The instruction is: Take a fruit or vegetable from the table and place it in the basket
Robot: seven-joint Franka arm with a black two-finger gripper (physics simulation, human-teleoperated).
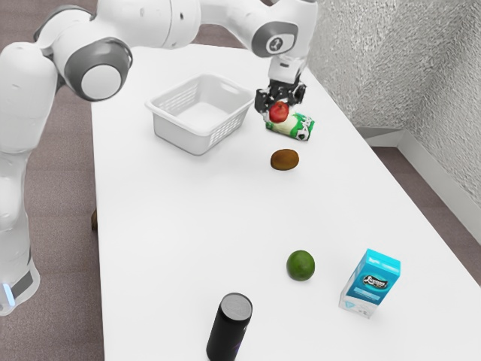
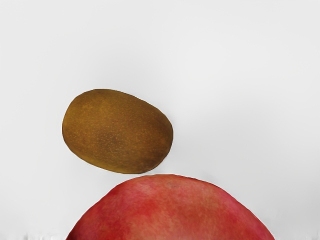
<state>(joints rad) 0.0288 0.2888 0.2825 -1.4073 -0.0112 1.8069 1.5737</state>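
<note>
Can [image 1: 302, 128] lies partly hidden behind red fruit [image 1: 279, 113] the tool [image 1: 279, 108] grips.

Wht arm [image 1: 146, 21], rounded shells, dk-grey joint rims; rnd logo [image 1: 275, 44] upper ctr; blk hand [image 1: 279, 110] below; lt-blue strip [image 1: 8, 294] lower L of frame.

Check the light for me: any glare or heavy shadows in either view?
Exterior view: bright, even light, the table nearly white with no heavy shadows, the white basket contrasting little with it. Wrist view: no strong glare on the kiwi or red fruit, only soft darkening near their rims.
</note>
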